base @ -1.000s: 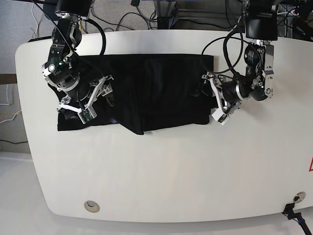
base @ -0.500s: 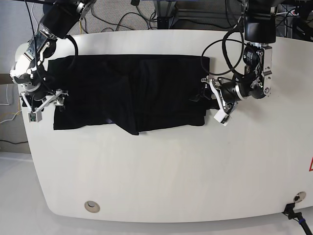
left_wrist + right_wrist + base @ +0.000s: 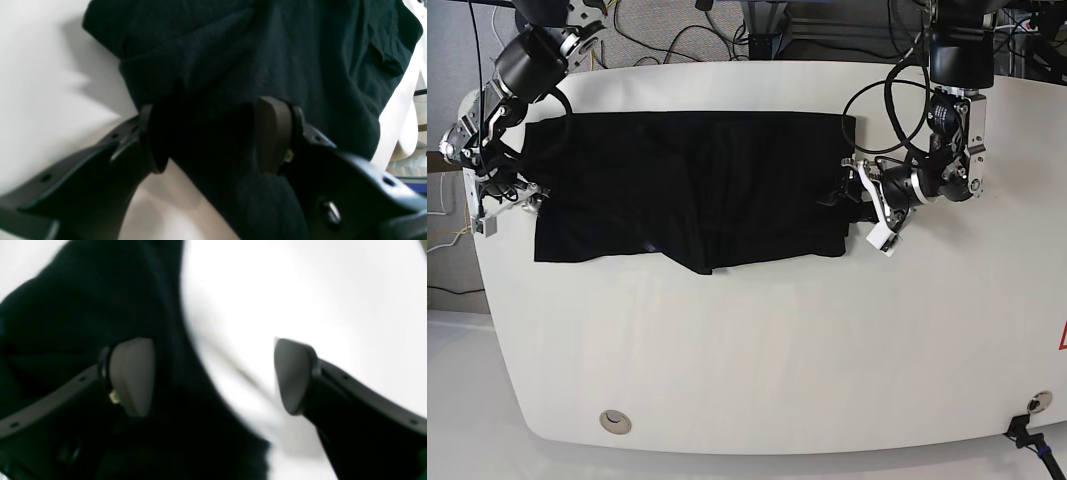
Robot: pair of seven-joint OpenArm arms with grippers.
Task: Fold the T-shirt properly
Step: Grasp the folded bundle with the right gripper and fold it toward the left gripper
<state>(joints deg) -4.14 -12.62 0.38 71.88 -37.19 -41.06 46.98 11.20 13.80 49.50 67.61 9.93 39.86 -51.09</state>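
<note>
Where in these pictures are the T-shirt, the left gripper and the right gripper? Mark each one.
T-shirt [image 3: 687, 190]: base view, middle of the black cloth.
Left gripper [image 3: 210, 136]: left wrist view, between its fingertips, over cloth.
Right gripper [image 3: 213, 373]: right wrist view, gap between its fingertips.

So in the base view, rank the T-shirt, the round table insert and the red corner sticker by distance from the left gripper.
From the left gripper:
1. T-shirt, its edge between the jaws.
2. Red sticker, table's right edge, toward the front.
3. Round insert, front corner on the view's left.
</note>
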